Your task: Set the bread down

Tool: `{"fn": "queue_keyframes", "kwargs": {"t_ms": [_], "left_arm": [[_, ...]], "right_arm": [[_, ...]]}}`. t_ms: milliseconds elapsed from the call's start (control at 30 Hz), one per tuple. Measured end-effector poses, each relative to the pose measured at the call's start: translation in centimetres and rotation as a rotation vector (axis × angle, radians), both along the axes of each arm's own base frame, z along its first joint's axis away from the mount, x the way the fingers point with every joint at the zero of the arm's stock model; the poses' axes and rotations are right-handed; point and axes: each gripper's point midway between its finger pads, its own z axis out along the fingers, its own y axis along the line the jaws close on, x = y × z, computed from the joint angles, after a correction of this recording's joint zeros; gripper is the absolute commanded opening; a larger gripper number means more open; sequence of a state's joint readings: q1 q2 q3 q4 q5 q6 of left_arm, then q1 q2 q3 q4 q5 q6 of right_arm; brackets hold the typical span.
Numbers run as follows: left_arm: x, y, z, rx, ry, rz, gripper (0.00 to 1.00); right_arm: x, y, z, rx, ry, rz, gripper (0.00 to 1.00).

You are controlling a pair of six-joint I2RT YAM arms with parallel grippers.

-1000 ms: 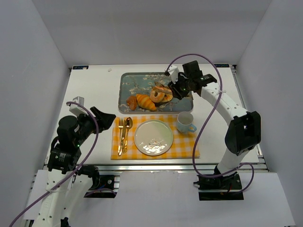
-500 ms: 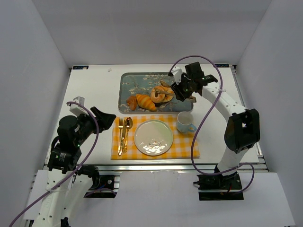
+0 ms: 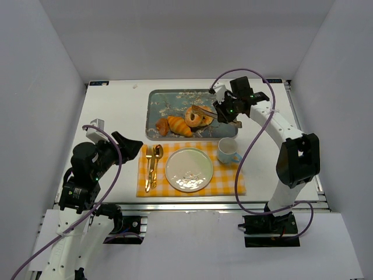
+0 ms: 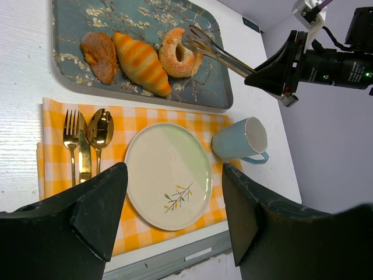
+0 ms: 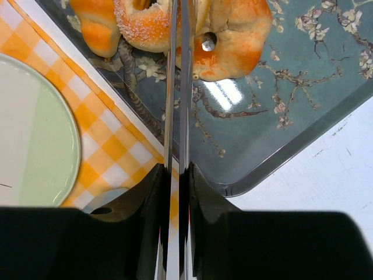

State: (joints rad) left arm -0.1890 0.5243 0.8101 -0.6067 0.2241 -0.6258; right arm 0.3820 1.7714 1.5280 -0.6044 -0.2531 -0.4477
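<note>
The bread [image 4: 175, 53], a pale sugared ring with a centre hole [image 3: 193, 117] [image 5: 144, 23], lies on the blue floral tray [image 3: 169, 102]. My right gripper [image 3: 225, 111] [image 5: 175, 172] is shut on metal tongs [image 4: 218, 52] [image 5: 178, 87]. The tong blades are pressed close together, and their tips lie over the ring. Whether they pinch the ring I cannot tell. My left gripper [image 3: 131, 146] [image 4: 172, 169] hangs open and holds nothing, at the near left, left of the white plate [image 3: 189, 169] [image 4: 157, 157].
On the tray also lie a croissant [image 4: 143, 61], a dark brown bread [image 4: 99, 55] and a golden round bread [image 5: 233, 35]. A yellow checked mat [image 3: 227, 181] carries the plate, a fork and spoon [image 3: 152, 163] and a blue cup [image 3: 227, 150].
The right gripper has squeezed the tongs together, and they have shifted slightly right over the tray. The left arm has not moved.
</note>
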Motion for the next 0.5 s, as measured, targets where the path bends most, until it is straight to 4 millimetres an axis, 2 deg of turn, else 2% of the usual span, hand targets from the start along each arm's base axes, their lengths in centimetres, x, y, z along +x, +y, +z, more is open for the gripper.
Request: {"fn": "queue_keyframes", "kwargs": {"t_ms": [233, 400, 500], "left_arm": [[0.1, 0.0, -0.1, 0.002, 0.003, 0.000, 0.75], [0.3, 0.0, -0.3, 0.010, 0.012, -0.002, 0.75], [0.4, 0.0, -0.4, 0.015, 0.016, -0.003, 0.76]], "right_arm": [[-0.2, -0.3, 1.4, 0.083, 0.018, -0.004, 0.05], [-1.9, -0.2, 5.0, 0.173, -0.009, 0.051, 0.03], [-4.0, 0.3, 7.2, 0.218, -0.036, 0.130, 0.02]]}}
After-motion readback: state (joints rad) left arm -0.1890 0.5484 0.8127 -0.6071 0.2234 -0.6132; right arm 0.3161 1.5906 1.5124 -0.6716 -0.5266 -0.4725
